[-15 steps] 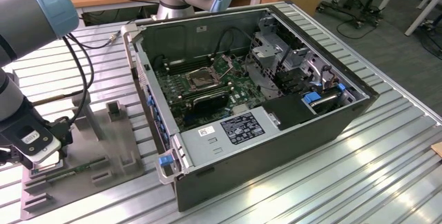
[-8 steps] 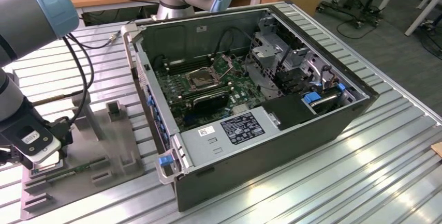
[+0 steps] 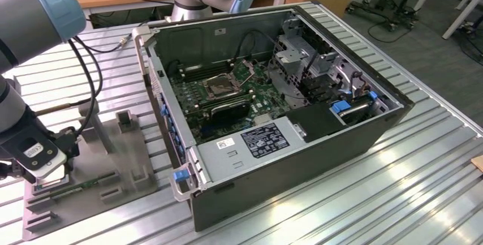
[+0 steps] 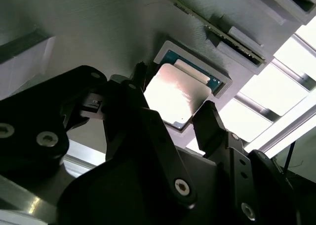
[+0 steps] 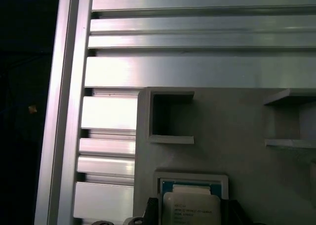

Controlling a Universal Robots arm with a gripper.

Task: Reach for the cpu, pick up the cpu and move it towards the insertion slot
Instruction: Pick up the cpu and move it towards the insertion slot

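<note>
1. Gripper state. My gripper [image 4: 174,100] is open. Its two black fingers [image 4: 210,121] stand spread on opposite sides of the cpu [image 4: 170,91], one at each of two facing edges. Whether either finger touches the chip cannot be told; nothing is clamped.

2. Cpu location. The cpu lies flat in a square pocket [image 4: 223,84] of the grey fixture [image 4: 98,27], level with the pocket's raised rim. In both wrist views it sits directly between my fingertips.

3. Cpu appearance.
- Shape: small, flat, square.
- Top: a pale silver metal lid with rounded corners, catching strong glare in the second wrist view.
- Edge: a narrow teal-green band of board shows past the lid along one side.
- Marking: fine dark print lines cross the lid in the first wrist view.

4. Scene layout, read as a clock face on the exterior view.
- The open case [image 3: 302,160] fills the centre of the ribbed metal table [image 3: 408,200].
- The fixture lies at 8 o'clock from the case, with my arm [image 3: 22,18] bent down over it.
- A long green strip [image 3: 79,187] rests on the fixture, just at 3 o'clock from my wrist.
- The slot [image 3: 223,86], a shiny square frame with a dark centre, sits on the green board inside the case, at 2 o'clock from the fixture and well apart from the cpu.
</note>
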